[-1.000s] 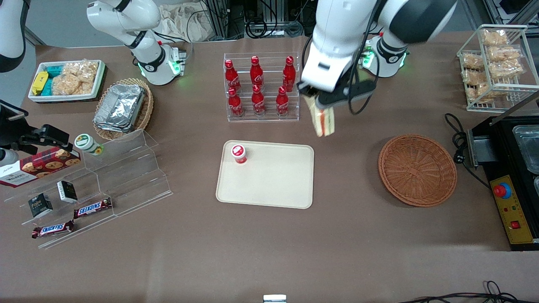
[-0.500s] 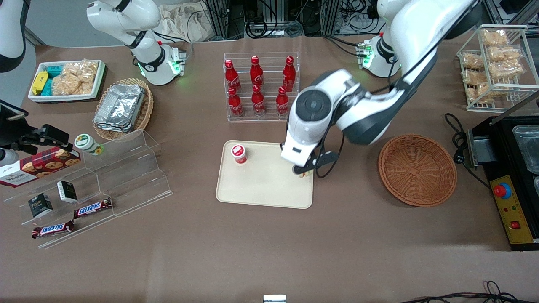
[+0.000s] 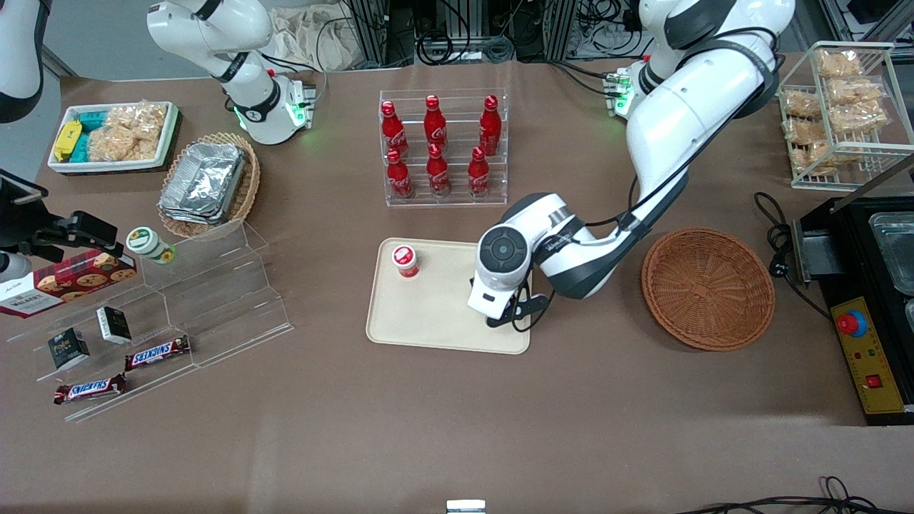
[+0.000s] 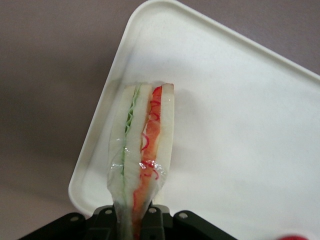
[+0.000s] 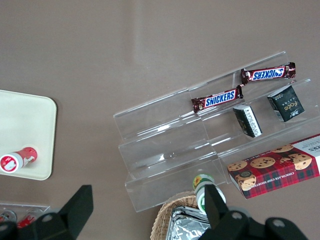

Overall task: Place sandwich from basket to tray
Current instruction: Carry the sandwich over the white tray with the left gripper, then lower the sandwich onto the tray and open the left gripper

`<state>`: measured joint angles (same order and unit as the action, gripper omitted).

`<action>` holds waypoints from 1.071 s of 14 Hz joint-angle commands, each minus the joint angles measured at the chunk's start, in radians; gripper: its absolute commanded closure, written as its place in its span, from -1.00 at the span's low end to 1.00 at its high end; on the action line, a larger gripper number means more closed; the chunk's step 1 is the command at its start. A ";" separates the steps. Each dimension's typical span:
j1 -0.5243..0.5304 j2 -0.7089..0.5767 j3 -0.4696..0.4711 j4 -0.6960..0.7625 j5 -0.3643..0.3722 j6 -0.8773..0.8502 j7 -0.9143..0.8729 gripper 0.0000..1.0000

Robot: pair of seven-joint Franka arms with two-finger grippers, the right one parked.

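Observation:
My left gripper (image 3: 502,319) is low over the tray (image 3: 428,314), at the tray's corner nearest the front camera on the basket's side. It is shut on the sandwich (image 4: 142,145), a wrapped wedge of white bread with green and orange-red layers, which hangs over that corner (image 4: 100,170). I cannot tell whether the sandwich touches the tray. In the front view the arm hides the sandwich. The reddish-brown wicker basket (image 3: 707,287) stands empty beside the tray, toward the working arm's end of the table.
A small red-capped bottle (image 3: 405,260) stands on the tray's corner farther from the camera. A clear rack of red cola bottles (image 3: 443,150) stands farther from the camera than the tray. A black appliance (image 3: 867,300) sits beside the basket.
The gripper has come down from beside the bottle rack to the tray with the sandwich in it, then moved nearer the front camera and lower.

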<state>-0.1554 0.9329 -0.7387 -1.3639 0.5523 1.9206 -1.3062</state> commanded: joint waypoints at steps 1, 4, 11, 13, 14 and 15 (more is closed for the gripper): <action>-0.059 0.007 0.050 0.035 0.011 0.017 -0.025 0.94; -0.053 -0.002 0.050 0.037 0.009 0.015 -0.027 -0.50; -0.021 -0.290 0.045 0.035 -0.086 -0.136 -0.114 -1.00; 0.026 -0.383 0.045 0.032 -0.135 -0.170 -0.104 -1.00; 0.051 -0.419 0.044 0.032 -0.152 -0.192 -0.100 -1.00; 0.066 -0.449 0.044 0.031 -0.161 -0.210 -0.097 -1.00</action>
<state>-0.1316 0.5583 -0.7009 -1.2938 0.4272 1.7330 -1.4026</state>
